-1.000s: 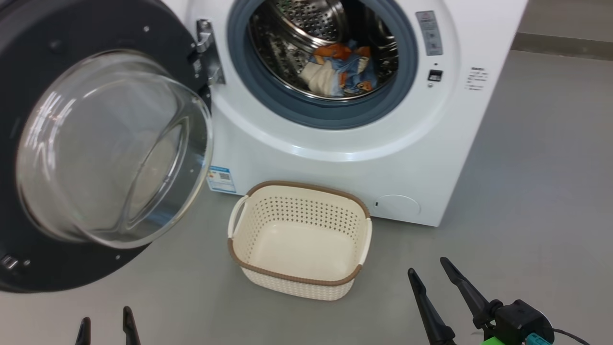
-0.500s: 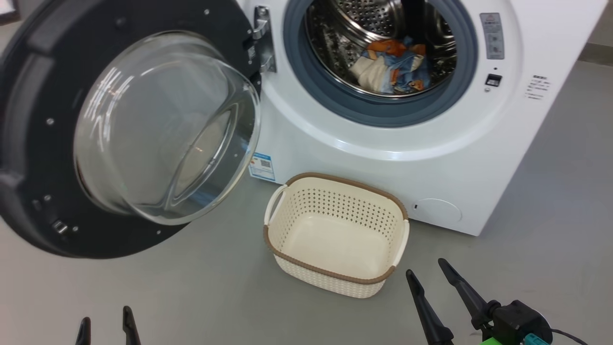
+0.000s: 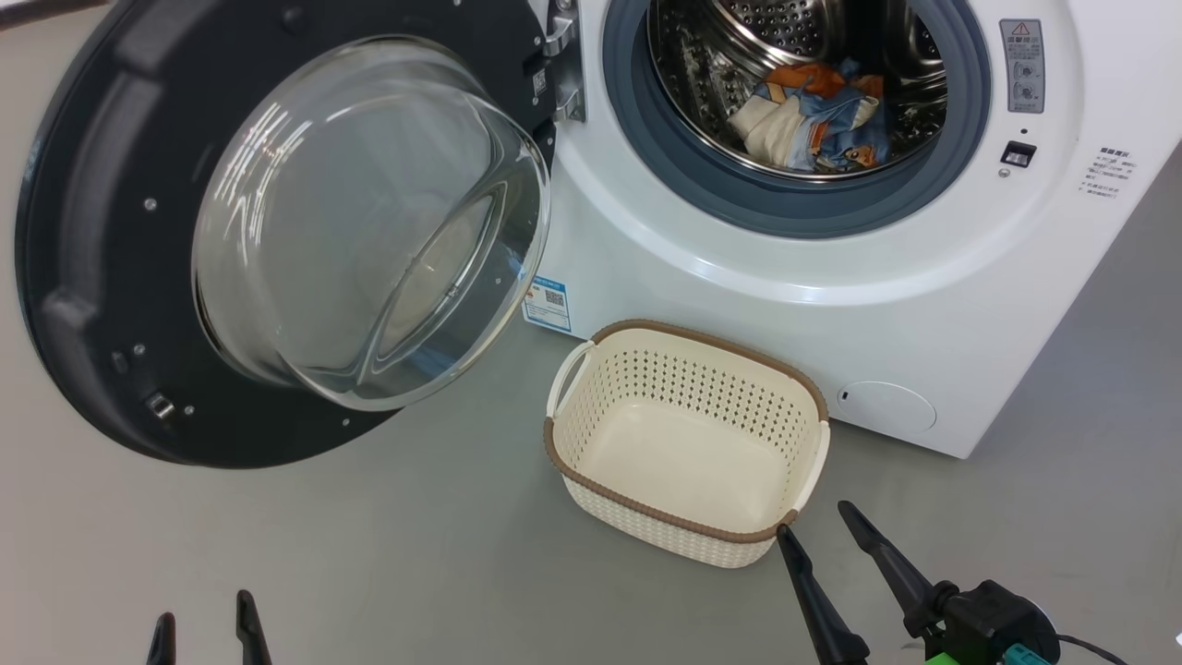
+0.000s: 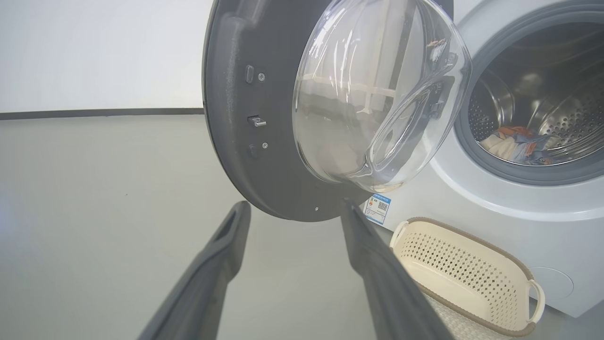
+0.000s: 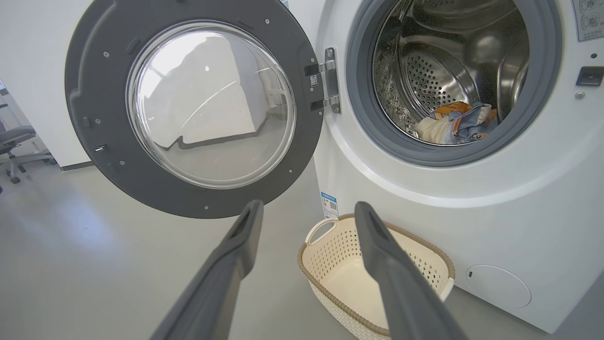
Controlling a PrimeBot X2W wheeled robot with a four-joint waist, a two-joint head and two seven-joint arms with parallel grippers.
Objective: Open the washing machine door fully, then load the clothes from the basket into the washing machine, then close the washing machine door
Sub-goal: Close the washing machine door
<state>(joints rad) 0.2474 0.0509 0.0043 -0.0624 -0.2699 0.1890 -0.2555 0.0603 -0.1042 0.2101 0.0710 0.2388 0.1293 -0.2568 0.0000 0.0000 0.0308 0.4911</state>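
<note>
Left gripper (image 3: 203, 621) and right gripper (image 3: 815, 519) are hanging spread and carrying nothing; the clothes (image 3: 813, 115) are lying in the drum (image 3: 739, 37). The washing machine door (image 3: 92, 231) is standing wide open. Pushing its bulging glass (image 3: 369, 222) is likely risking a slip, leaving it unlatched.

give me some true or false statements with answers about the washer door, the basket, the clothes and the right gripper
1. The small cream perforated plastic basket with the brown rim holds nothing. True.
2. The big round black-rimmed door with the glass bowl window is shut. False: it stands swung wide open.
3. The light blue and orange printed clothes lie inside the perforated steel drum. True.
4. The right gripper with two long dark fingers grips a cloth. False: it is open and empty.
</note>
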